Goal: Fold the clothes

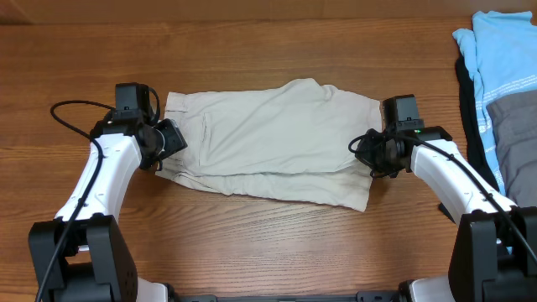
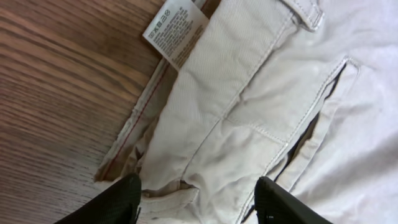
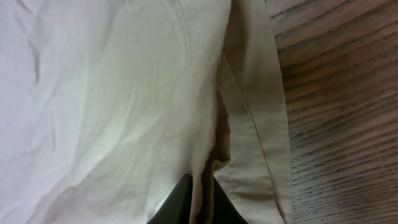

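The beige shorts (image 1: 268,138) lie folded lengthwise on the wooden table, waistband to the left, leg hems to the right. My left gripper (image 1: 168,143) is at the waistband end. In the left wrist view its jaws (image 2: 196,202) are open, with the waistband cloth (image 2: 249,93) lying between them. A white label (image 2: 175,28) and the slit pocket (image 2: 317,118) show there. My right gripper (image 1: 373,151) is at the leg hem end. In the right wrist view its jaws (image 3: 198,202) are shut on a fold of the shorts' hem (image 3: 249,124).
A pile of other garments lies at the right edge: light blue striped cloth (image 1: 503,59), grey cloth (image 1: 516,126) and black cloth (image 1: 474,109). Bare wooden table (image 1: 252,243) surrounds the shorts.
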Robot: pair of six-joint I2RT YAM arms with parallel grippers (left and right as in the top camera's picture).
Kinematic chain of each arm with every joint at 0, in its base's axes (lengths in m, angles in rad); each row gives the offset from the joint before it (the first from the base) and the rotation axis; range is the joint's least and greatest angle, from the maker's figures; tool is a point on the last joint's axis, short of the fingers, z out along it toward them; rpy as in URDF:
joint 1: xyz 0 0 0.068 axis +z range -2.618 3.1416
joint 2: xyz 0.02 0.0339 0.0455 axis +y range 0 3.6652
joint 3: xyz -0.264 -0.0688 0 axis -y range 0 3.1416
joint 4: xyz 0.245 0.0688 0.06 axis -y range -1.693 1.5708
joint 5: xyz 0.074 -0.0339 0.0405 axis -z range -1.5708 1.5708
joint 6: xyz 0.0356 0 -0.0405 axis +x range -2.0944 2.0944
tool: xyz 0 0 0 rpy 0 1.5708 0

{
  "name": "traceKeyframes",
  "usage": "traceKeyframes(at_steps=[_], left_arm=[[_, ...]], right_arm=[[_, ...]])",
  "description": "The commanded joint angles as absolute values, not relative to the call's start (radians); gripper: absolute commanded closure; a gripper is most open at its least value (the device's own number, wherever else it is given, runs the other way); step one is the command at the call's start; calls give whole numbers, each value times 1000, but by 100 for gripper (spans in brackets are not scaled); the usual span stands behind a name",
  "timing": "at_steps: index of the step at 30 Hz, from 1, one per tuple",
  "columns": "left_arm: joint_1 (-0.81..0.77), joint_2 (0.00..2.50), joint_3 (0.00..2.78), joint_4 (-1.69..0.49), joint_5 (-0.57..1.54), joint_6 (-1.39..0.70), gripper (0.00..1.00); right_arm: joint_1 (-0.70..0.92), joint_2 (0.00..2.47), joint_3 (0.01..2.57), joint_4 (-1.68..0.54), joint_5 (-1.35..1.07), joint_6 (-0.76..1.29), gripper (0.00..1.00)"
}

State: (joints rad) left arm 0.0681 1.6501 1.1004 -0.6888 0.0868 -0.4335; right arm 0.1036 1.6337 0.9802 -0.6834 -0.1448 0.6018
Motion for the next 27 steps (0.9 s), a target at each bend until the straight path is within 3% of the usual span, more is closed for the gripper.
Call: traceKeyframes(at_steps=[1,11,16,27], left_arm=[[52,1664,1111,-693,98,-410,37],[51,1664,1077,-773,49,-648,34],[52,1664,984,-650,74,-680,41],[52,1652,888,-526,138,-703,41]], right_arm=[[99,1614,1002,-683,-131,598,90],[99,1614,1002,-690,-132,598,90],[99,1614,1002,-699,-131,597,89],[99,1614,1002,-698,-131,597,89]])
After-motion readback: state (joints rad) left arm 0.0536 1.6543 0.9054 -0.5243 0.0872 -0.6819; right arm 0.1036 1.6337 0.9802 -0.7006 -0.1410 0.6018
